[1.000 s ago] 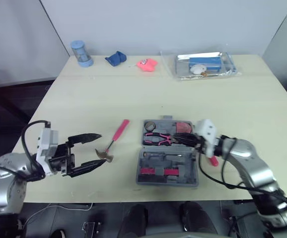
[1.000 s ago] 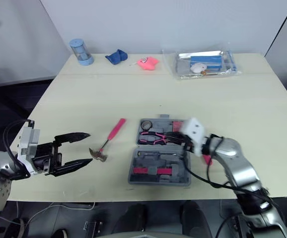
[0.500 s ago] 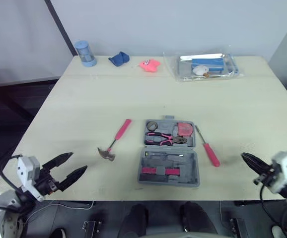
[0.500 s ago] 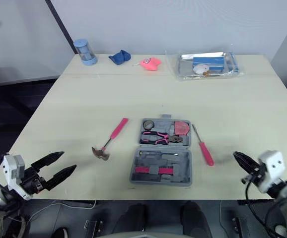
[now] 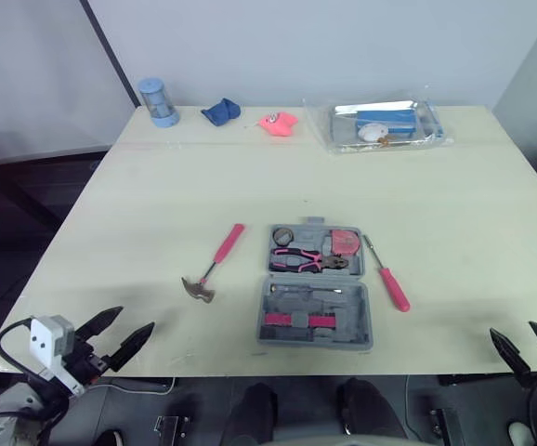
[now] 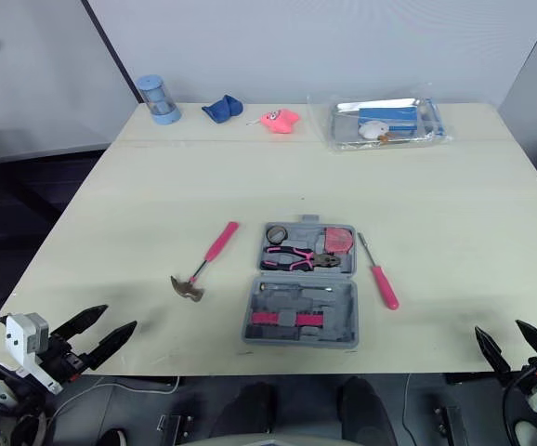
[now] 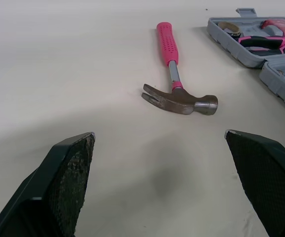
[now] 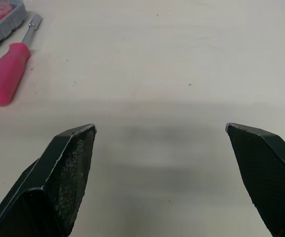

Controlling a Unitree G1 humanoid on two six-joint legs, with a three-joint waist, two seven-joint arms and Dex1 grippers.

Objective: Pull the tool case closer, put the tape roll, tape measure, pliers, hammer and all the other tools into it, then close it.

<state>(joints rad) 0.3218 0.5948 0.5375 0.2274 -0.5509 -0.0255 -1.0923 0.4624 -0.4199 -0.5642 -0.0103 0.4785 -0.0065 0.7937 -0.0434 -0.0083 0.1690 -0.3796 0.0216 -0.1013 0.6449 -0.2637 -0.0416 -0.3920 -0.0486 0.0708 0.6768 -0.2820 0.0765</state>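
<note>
- While both arms hang low at the tabletop's point(image 5: 157, 186) near edge, each pincer gapes wide with nothing in it: left pincer point(image 5: 131, 321) by the left corner, right pincer point(image 5: 515, 332) by the right corner.
- Case point(image 5: 315, 288) lies open, mid-front, its near half close to the near edge.
- Pliers point(image 5: 308, 260) sit in its far half.
- Hammer point(image 5: 211, 265) lies left of the case, apart from it; screwdriver point(image 5: 387, 279) lies right, also apart.
- Wide stretch of tabletop separates the tools from the cup point(image 5: 155, 100) and bag point(image 5: 385, 123) at the far edge.
</note>
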